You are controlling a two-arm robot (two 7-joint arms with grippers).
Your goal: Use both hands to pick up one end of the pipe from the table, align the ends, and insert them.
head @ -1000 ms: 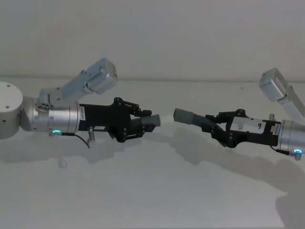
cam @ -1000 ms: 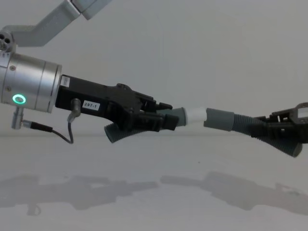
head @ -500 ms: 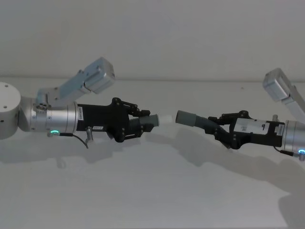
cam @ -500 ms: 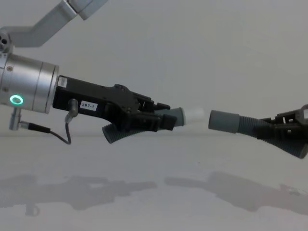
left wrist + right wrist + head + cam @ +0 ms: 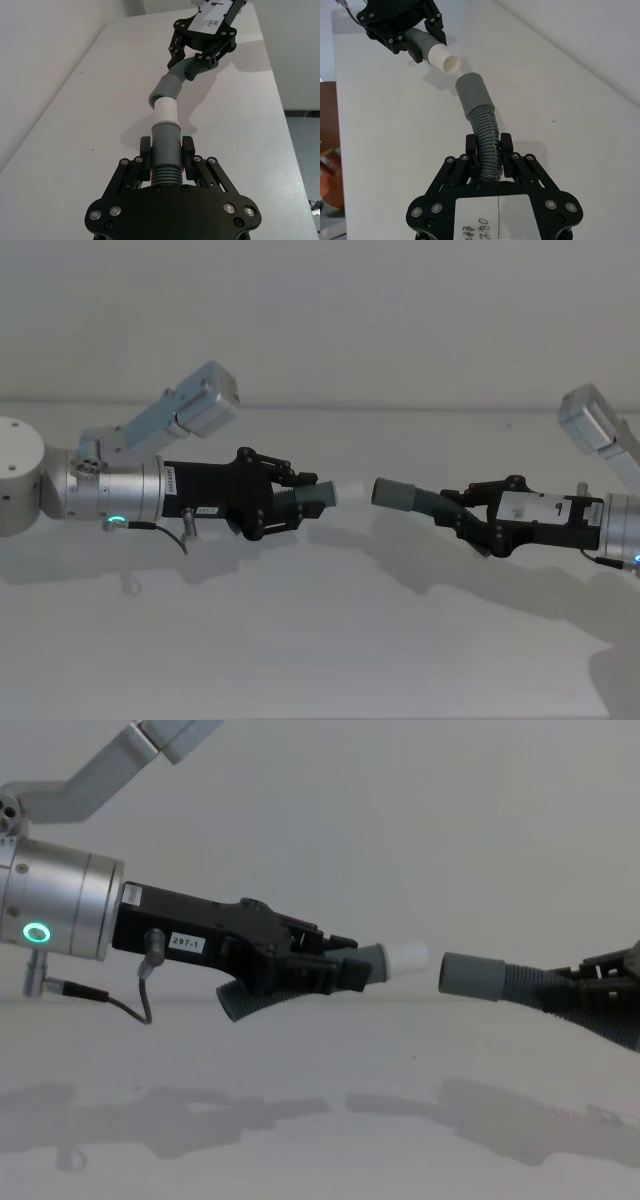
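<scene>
desk (image 5: 320, 640): lies under both arms; both hose pieces are held in the air above it, so a piece that slipped out would fall away from the join line.
left gripper (image 5: 340, 970): fingers clamped on the smooth cuff of the shorter piece (image 5: 290, 985). The grip is close to the end and should steer it well.
right gripper (image 5: 455, 512): fingers closed round the ribs of the longer piece (image 5: 432, 502), farther back from its end. The curved, flexible stretch ahead of the grip may buckle under a push.
collar (image 5: 470, 975): sits a little lower than the tip in the chest view and looks off to one side in the right wrist view. Pushed straight in, its rim would likely catch on the tip.
whitish tip (image 5: 408, 958): points toward the collar, near it but not touching.
cable (image 5: 140, 992): loops under the left wrist, well apart from the join.
gap: open air, with nothing between the two ends.
</scene>
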